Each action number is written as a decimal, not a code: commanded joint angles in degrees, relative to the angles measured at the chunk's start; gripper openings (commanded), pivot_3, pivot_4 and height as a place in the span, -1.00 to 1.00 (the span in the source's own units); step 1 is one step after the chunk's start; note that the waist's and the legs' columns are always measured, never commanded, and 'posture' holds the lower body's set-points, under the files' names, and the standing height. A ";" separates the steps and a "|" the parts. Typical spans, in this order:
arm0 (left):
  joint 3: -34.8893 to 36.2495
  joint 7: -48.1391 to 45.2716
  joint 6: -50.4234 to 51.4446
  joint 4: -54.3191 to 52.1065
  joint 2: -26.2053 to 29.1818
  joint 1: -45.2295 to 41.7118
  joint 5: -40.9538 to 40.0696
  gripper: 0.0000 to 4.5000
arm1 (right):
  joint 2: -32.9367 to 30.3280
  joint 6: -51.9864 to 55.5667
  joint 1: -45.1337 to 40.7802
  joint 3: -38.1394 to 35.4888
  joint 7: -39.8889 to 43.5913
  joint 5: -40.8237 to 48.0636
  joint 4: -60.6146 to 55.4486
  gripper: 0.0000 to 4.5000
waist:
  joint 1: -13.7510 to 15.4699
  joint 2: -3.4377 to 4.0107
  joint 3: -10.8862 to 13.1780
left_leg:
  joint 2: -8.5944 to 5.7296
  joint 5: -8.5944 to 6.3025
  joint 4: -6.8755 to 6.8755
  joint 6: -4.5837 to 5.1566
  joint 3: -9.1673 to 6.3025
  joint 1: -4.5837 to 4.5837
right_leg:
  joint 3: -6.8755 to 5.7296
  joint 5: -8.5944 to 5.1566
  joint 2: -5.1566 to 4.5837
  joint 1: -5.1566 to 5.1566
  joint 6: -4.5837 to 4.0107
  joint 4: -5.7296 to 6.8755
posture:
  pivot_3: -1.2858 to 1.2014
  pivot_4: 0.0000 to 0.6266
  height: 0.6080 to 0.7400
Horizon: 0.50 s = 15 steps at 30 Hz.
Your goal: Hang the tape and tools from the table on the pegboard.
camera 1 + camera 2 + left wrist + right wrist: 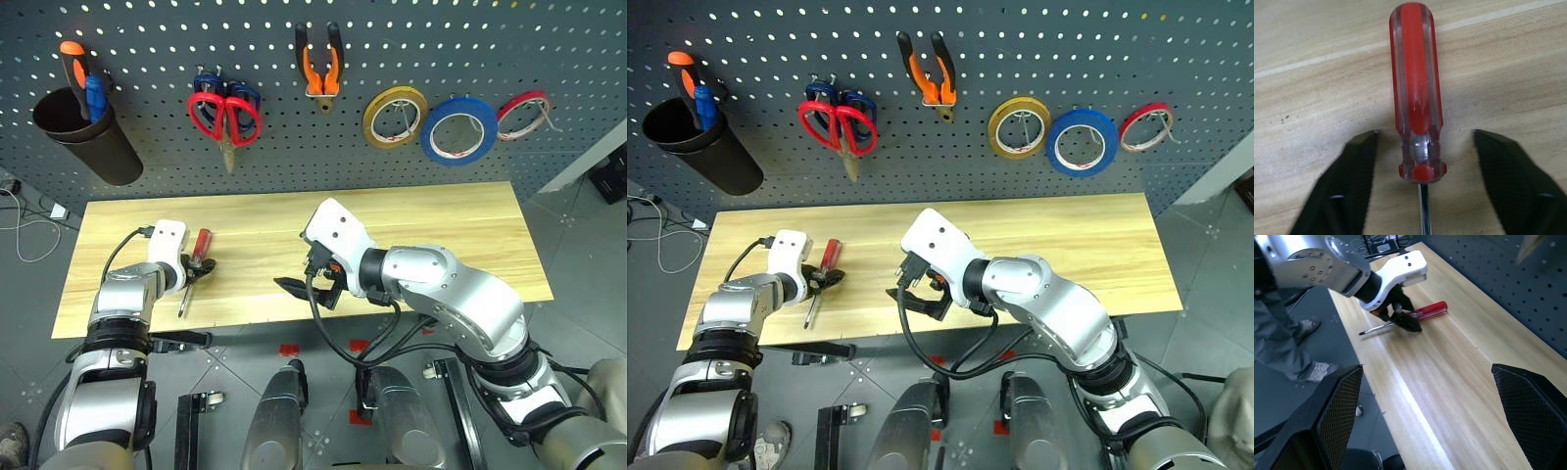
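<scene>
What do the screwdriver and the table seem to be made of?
Screwdriver: the handle looks like glossy clear plastic with a red core, since light glints on it and you can see into it; the thin shaft looks like bare metal.
Table: the top looks like pale wood or wood-look laminate, matte, with grain lines.

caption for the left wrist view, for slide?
Left gripper open astride red-handled screwdriver lying on the table.
</scene>
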 commanded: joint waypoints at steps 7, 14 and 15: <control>0.40 0.05 -8.75 -4.10 3.14 4.59 1.84 -0.61 | -1.62 -5.69 -0.30 -0.64 1.57 -0.73 -0.70 1.00 | -0.06 -0.11 -0.11 | 0.01 -0.01 -0.06 -0.05 0.00 -0.01 | -0.04 0.00 0.00 -0.02 0.00 -0.05 | -0.02 0.06 1.00; 9.92 8.07 -17.19 -28.25 0.66 21.98 -0.86 -0.61 | -4.27 -12.58 2.23 -2.70 1.76 -2.30 -0.26 1.00 | 0.13 -0.41 -0.55 | 0.01 0.06 -0.23 -0.41 -0.05 -0.12 | -0.13 0.03 0.00 0.04 -0.02 -0.57 | -0.02 -0.13 1.00; 11.20 9.55 -18.94 -31.35 -0.39 24.34 -0.93 -0.61 | -4.50 -13.23 2.61 -2.85 1.73 -2.49 -0.42 1.00 | 0.21 -0.44 -0.71 | 0.01 0.03 -0.26 -0.44 -0.04 -0.13 | -0.12 0.04 -0.01 0.05 -0.02 -0.64 | -0.01 -0.15 1.00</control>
